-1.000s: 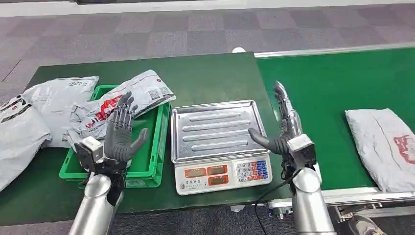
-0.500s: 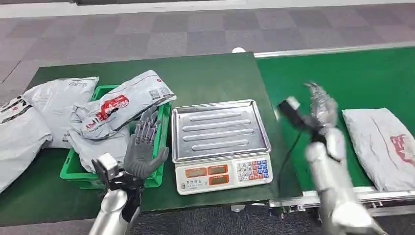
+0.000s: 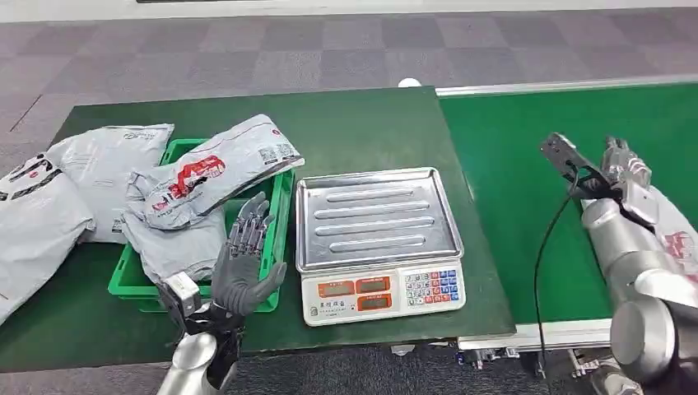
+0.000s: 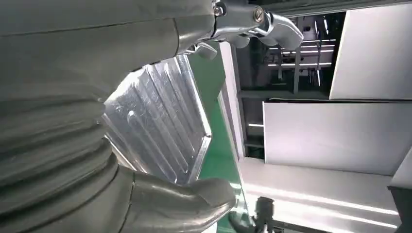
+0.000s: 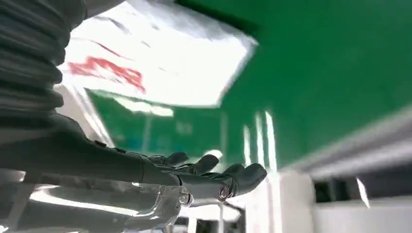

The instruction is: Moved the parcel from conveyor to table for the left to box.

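The grey parcel (image 3: pixel 677 234) is being carried on the green conveyor (image 3: pixel 527 156), largely hidden behind the right arm, with the right hand (image 3: pixel 623 164) being held over it, fingers stretched out and nothing grasped. The left hand (image 3: pixel 244 262) is being kept released, fingers apart, between the green box (image 3: pixel 278 216) of parcels and the scale (image 3: pixel 374 234) on the table (image 3: pixel 362 123).

Red and black print on the grey parcels (image 3: pixel 210 169) is illegible.
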